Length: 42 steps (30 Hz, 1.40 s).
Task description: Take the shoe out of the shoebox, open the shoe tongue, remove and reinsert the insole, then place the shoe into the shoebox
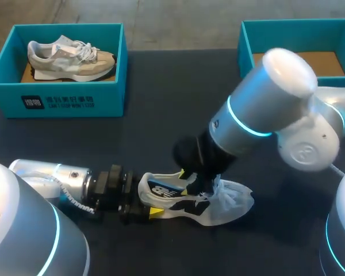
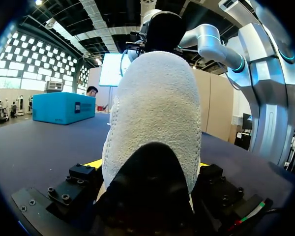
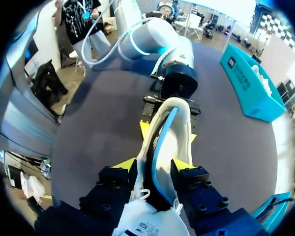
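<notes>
**Shoe braced by the left arm for the insole step.** The shoe (image 1: 161,192) stands upright at 6 o'clock on the table (image 1: 161,103), out of its box, with the heel toward 9 o'clock. I have the left gripper (image 1: 145,208) closed on the heel, one yellow tip against each flank. This anchors the shoe so that work at the opening cannot drag it across the table. The right gripper (image 1: 198,185) comes down over the collar. In the right wrist view its fingers (image 3: 125,164) stand moderately apart and are still closing above the shoe's opening. The tongue (image 3: 147,219) is folded out toward the toe, which leaves the mouth clear. A blue-edged strip (image 3: 162,147) runs along the inside, and I judge it to be the insole, though I cannot tell whether it is fully seated. The empty shoebox (image 1: 247,43) waits at 1 o'clock for the return. A second box (image 1: 57,98) at 10 o'clock holds a beige shoe (image 1: 69,57).
</notes>
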{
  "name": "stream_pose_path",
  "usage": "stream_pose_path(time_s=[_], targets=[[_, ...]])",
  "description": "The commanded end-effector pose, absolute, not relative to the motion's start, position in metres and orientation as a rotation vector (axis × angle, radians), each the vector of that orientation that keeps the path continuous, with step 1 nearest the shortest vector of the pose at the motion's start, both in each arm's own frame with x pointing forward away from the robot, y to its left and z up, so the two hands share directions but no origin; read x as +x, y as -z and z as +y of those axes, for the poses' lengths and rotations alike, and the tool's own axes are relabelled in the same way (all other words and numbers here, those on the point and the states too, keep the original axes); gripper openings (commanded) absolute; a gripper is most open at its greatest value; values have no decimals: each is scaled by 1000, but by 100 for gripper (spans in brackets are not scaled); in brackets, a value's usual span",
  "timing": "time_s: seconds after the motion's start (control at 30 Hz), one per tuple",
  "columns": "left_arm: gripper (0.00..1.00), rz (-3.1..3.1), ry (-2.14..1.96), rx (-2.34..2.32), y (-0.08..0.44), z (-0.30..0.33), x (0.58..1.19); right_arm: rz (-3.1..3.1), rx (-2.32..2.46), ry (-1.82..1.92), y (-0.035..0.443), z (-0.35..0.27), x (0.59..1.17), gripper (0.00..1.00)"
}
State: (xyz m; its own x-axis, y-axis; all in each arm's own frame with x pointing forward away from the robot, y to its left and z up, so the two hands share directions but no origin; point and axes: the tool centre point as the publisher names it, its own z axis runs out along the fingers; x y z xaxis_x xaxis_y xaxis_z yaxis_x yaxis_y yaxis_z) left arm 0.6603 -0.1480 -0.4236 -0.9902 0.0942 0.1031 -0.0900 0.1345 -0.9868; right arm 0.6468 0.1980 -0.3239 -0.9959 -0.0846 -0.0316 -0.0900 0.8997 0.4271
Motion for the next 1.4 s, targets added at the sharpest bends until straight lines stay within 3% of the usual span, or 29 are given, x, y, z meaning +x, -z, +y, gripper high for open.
stream_pose_path(time_s=[0.03, 0.43, 0.5, 0.63, 1.4], targets=[[0, -2259, -1979, 0, 428, -148, 659, 3110, -127, -605, 325, 219, 654, 44], [0, -2259, -1979, 0, 428, -148, 659, 3176, -70, -553, 330, 232, 649, 30], [0, -2259, -1979, 0, 428, -148, 659, 3177, -64, -552, 329, 232, 648, 24], [0, -2259, -1979, 0, 428, -148, 659, 3189, -47, -527, 326, 234, 648, 0], [0, -2259, -1979, 0, 428, -148, 659, 3114, -46, -532, 287, 210, 643, 0]])
